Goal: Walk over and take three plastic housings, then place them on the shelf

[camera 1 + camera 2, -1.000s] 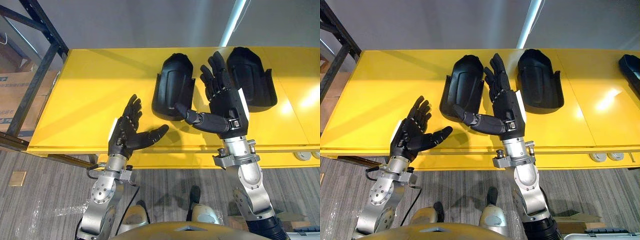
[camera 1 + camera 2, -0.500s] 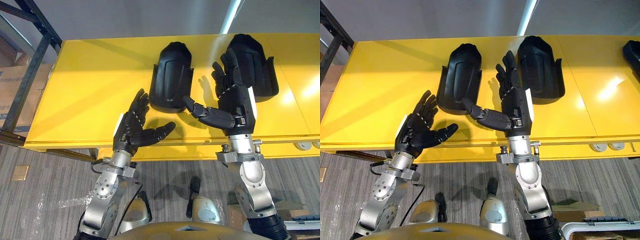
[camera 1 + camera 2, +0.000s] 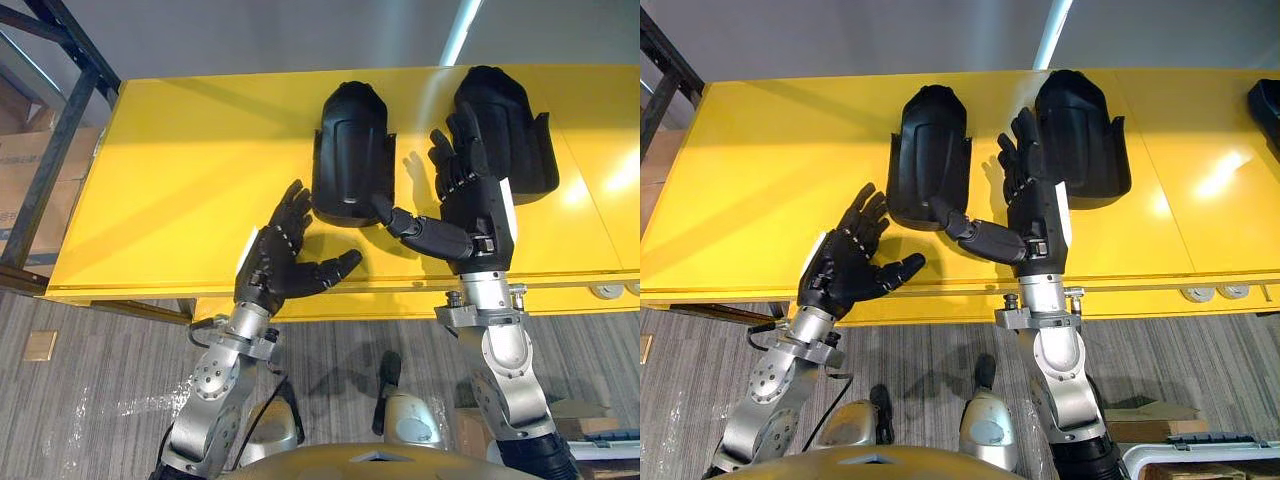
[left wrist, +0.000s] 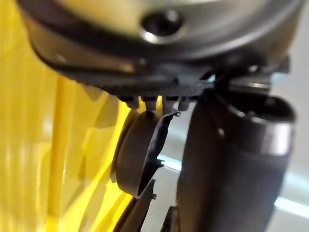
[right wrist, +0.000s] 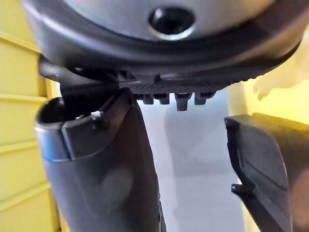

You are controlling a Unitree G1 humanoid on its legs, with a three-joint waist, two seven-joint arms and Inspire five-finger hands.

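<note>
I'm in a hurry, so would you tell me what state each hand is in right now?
Left hand: open, holding nothing.
Right hand: open, holding nothing.

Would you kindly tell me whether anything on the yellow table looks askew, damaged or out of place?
Nothing stands out. The left plastic housing and right plastic housing lie side by side, apart, on the yellow table, neither visibly damaged. The left hand and right hand are open.
</note>
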